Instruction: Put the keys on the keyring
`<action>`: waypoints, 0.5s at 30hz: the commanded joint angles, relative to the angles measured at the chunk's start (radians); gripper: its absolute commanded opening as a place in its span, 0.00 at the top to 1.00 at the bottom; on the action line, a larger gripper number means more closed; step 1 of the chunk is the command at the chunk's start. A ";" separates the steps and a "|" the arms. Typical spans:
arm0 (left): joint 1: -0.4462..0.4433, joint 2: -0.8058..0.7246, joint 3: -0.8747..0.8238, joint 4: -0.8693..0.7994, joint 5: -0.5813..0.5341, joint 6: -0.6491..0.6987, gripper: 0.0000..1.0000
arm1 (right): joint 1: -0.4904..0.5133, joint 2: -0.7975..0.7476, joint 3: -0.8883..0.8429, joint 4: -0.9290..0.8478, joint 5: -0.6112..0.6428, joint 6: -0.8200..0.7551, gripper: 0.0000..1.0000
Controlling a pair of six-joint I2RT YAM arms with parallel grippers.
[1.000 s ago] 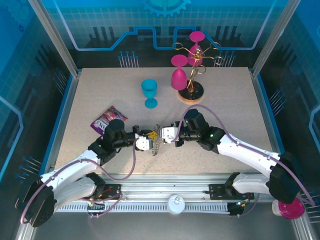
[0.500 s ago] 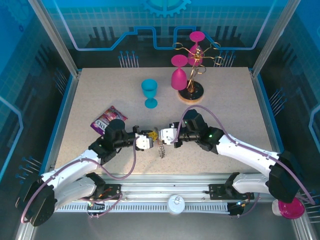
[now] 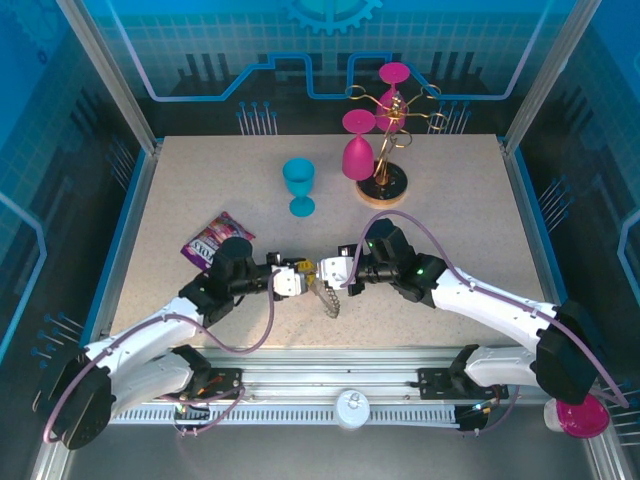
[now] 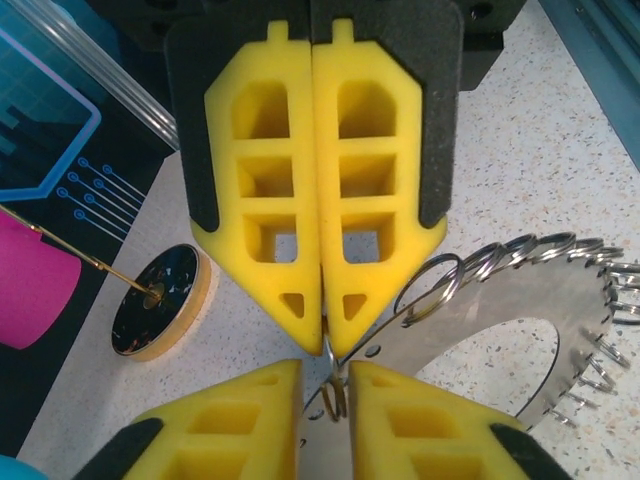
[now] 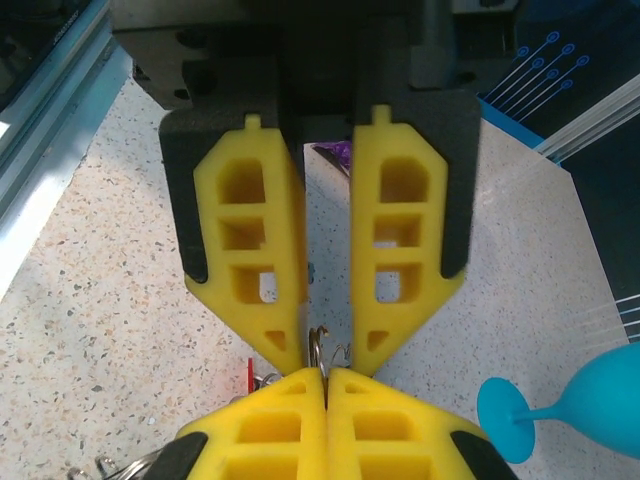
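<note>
R pincer [image 4: 322,340] clamped shut on a wire loop at keyring [image 4: 500,325] rim. L pincer [image 5: 328,360] narrowly parted, tips flanking same loop, opp. R pincer tip-to-tip.

The keyring [image 4: 545,300] runs off the lower edge; blue goblet [image 5: 600,395] cropped at the right edge.

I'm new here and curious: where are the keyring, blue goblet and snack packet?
keyring [image 4: 540,295], left wrist view, its flat grey band
blue goblet [image 3: 298,176], top external view, its bowl
snack packet [image 3: 214,238], top external view, its middle
</note>
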 commanded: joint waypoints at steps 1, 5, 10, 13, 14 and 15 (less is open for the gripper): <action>-0.005 0.019 0.060 -0.045 0.007 -0.007 0.77 | 0.013 -0.011 0.029 0.024 -0.037 0.012 1.00; -0.005 0.029 0.070 -0.054 -0.003 -0.007 0.80 | 0.014 0.000 0.035 0.027 -0.046 0.017 1.00; -0.006 0.032 0.076 -0.065 -0.021 -0.007 0.88 | 0.022 0.010 0.042 0.033 -0.046 0.023 1.00; -0.006 0.036 0.083 -0.073 -0.038 -0.006 0.99 | 0.027 0.015 0.049 0.031 -0.049 0.023 1.00; -0.006 0.036 0.084 -0.075 -0.042 -0.004 1.00 | 0.028 0.016 0.050 0.029 -0.049 0.023 1.00; -0.006 0.034 0.083 -0.075 -0.046 -0.002 1.00 | 0.030 0.015 0.050 0.027 -0.049 0.023 1.00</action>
